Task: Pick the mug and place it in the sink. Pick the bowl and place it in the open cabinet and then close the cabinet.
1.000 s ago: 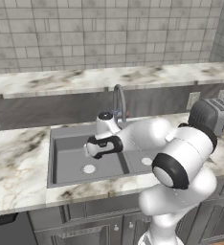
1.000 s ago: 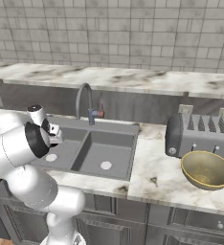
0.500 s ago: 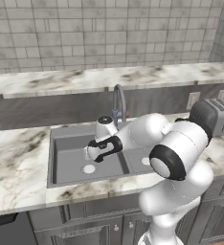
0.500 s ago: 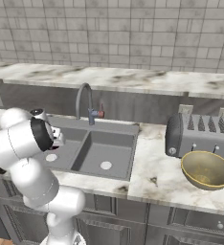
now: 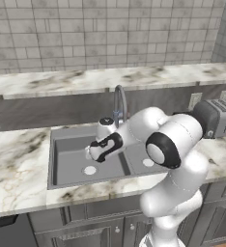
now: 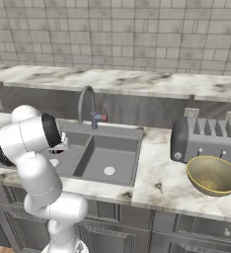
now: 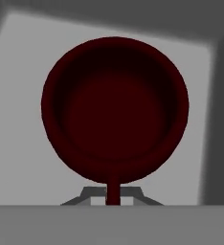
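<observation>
The dark red mug [image 7: 115, 110] is seen from above in the hand view, its dark inside facing the camera and the grey floor of the sink [image 7: 18, 72] beneath it. My gripper [image 7: 113, 194] is open around the mug's handle. In the left base view the gripper [image 5: 96, 153] hangs low inside the left basin of the sink [image 5: 66, 144]. The yellowish bowl [image 6: 213, 175] rests on the counter right of the sink [image 6: 112, 153], in front of the toaster. The open cabinet is out of view.
A tall curved tap [image 5: 119, 99] rises behind the sink, just behind my wrist. A silver toaster [image 6: 206, 141] stands on the right counter beside the bowl. Marble counter [image 5: 13, 164] stretches to the left of the sink, with a tiled wall behind.
The hand has stayed in about the same place in the left basin, and the arm's elbow has swung to the side. The bowl has not moved.
</observation>
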You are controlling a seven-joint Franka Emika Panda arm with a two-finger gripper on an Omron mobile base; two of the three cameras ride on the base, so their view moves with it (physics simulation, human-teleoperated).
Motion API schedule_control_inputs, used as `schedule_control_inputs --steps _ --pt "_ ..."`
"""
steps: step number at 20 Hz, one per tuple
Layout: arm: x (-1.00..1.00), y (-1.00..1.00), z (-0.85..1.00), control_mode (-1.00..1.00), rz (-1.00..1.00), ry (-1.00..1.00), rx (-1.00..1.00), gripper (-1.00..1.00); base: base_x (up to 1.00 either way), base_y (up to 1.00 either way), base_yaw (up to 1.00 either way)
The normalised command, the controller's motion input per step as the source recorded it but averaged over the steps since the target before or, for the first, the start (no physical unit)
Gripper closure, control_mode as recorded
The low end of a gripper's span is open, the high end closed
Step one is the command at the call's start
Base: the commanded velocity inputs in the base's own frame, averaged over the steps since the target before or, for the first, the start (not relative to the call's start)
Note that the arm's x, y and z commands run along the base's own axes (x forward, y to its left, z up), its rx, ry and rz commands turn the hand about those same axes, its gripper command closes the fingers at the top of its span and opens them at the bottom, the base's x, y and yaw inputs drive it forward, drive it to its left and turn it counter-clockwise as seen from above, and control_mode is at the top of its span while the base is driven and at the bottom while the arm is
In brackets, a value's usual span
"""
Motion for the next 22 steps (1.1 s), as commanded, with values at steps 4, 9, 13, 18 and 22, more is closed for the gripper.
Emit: schedule_control_inputs --steps 4,9,13,18,22 --pt "0.33 0.04 -0.18 -1.0 0.0 0.0 0.02 1.0 0.0 0.0 0.0" --pt "0.28 0.06 -0.21 -1.0 0.0 0.0 0.0 1.0 0.0 0.0 0.0" --pt "0.19 0.1 -0.35 -1.0 0.0 0.0 0.0 1.0 0.0 0.0 0.0" --pt "0.13 0.14 -0.35 -1.0 0.0 0.0 0.0 1.0 0.0 0.0 0.0" --pt "0.13 0.12 -0.31 -1.0 0.0 0.0 0.0 1.0 0.0 0.0 0.0"
